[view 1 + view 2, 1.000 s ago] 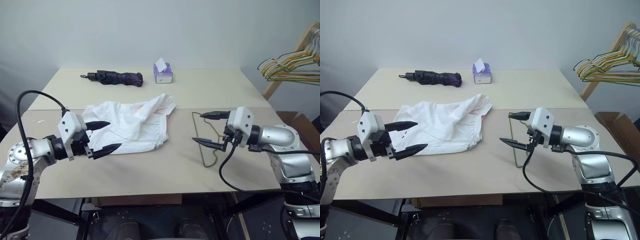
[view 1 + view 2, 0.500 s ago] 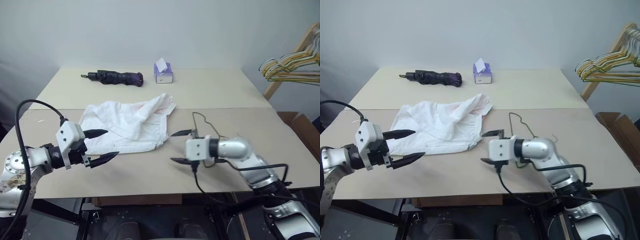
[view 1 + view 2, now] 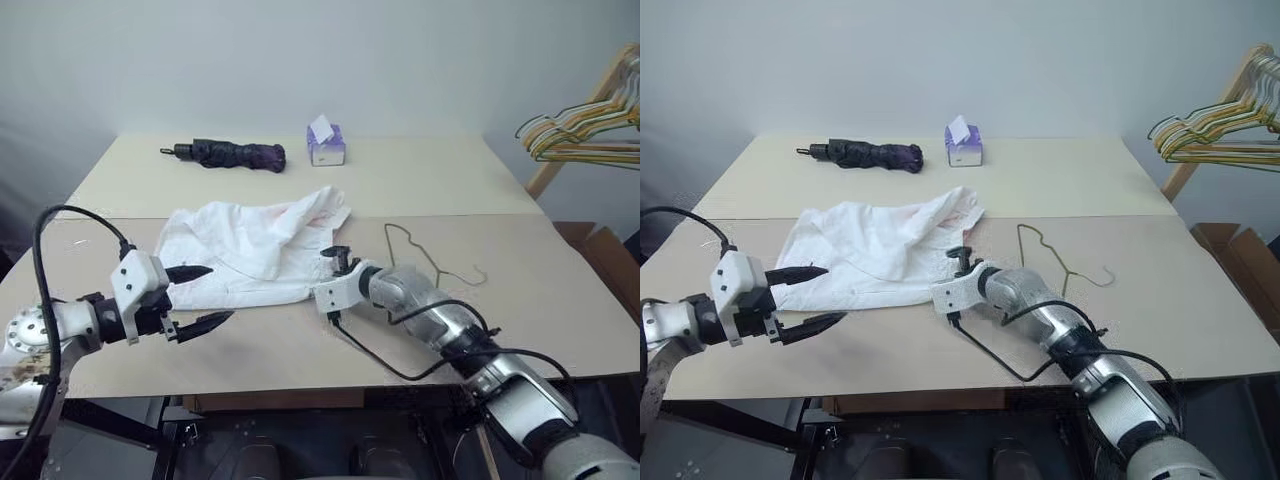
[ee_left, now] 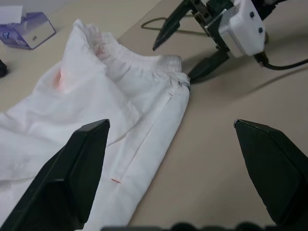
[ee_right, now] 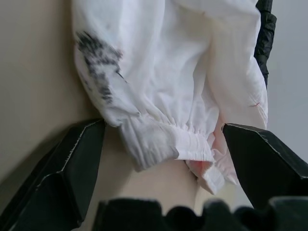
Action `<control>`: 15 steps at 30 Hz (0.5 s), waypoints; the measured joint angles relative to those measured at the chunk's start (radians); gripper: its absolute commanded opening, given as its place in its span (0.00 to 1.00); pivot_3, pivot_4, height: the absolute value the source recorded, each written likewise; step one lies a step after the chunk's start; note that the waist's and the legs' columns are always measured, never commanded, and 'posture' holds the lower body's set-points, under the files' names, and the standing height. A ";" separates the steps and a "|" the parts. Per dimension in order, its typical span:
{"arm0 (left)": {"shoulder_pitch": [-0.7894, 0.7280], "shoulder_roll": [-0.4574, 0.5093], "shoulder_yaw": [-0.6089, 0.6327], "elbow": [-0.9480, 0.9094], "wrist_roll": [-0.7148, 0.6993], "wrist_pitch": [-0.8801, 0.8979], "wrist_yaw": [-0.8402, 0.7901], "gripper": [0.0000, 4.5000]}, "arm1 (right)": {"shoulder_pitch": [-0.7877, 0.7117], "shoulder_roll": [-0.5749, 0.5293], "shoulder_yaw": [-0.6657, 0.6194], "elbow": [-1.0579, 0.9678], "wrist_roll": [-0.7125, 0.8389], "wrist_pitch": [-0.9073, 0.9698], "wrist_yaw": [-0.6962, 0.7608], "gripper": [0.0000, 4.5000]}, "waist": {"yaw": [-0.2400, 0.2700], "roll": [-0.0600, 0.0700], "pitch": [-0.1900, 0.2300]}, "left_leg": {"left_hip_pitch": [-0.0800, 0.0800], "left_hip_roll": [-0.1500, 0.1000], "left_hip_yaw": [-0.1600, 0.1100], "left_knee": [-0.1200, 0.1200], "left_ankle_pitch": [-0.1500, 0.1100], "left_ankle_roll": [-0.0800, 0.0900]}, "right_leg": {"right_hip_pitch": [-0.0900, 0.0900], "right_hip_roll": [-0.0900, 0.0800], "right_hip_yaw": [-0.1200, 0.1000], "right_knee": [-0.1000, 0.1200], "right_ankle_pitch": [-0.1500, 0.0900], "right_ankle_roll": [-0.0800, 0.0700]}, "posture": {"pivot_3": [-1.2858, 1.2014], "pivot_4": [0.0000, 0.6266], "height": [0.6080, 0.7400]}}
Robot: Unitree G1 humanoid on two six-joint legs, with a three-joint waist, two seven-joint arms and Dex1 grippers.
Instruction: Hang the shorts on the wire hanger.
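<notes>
- Left eye view: the table carries everything, two pale tops butted along a seam.
- Shorts lie rumpled near the table's middle, the gathered waistband toward the right, with a pink tint showing inside.
- Right gripper sits at the waistband end of the shorts. In the right wrist view its two fingers stand wide apart on either side of the waistband corner, not pinching it; whether a tip brushes the cloth I cannot tell.
- Left gripper hangs at the shorts' left edge, just above the table. Its jaws are spread wide and hold nothing, one finger over the cloth in the left wrist view.
- Hanger lies flat on the table, right of the shorts and apart from them, hook toward the right.
- Umbrella, dark and folded, lies on the far top.
- Tissue box stands just beside the umbrella, to its right.
- Coloured hangers are off the table at far right.
</notes>
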 measured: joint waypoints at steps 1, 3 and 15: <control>0.000 0.000 0.000 0.001 0.001 -0.001 0.000 1.00 | -0.009 0.011 0.006 0.026 -0.007 -0.005 -0.011 0.80 | 0.000 0.000 0.000 | -0.002 0.000 0.000 0.000 0.000 0.000 | -0.002 0.000 0.000 0.000 0.000 0.000 | 0.57 0.05 1.00; 0.000 0.000 -0.001 0.001 0.002 -0.008 0.000 1.00 | -0.026 0.036 0.011 0.068 -0.012 -0.021 -0.025 0.66 | -0.001 0.000 0.000 | -0.007 0.000 0.000 0.000 0.000 0.000 | -0.007 0.000 0.000 0.001 0.001 -0.001 | 0.57 0.05 1.00; 0.000 0.015 -0.065 0.058 0.108 -0.107 -0.019 1.00 | -0.011 -0.026 0.022 0.041 -0.030 -0.072 -0.023 0.00 | -0.011 0.000 0.000 | -0.009 0.000 0.000 0.000 0.000 0.000 | -0.009 0.000 0.000 0.002 0.001 -0.001 | 0.55 0.05 1.00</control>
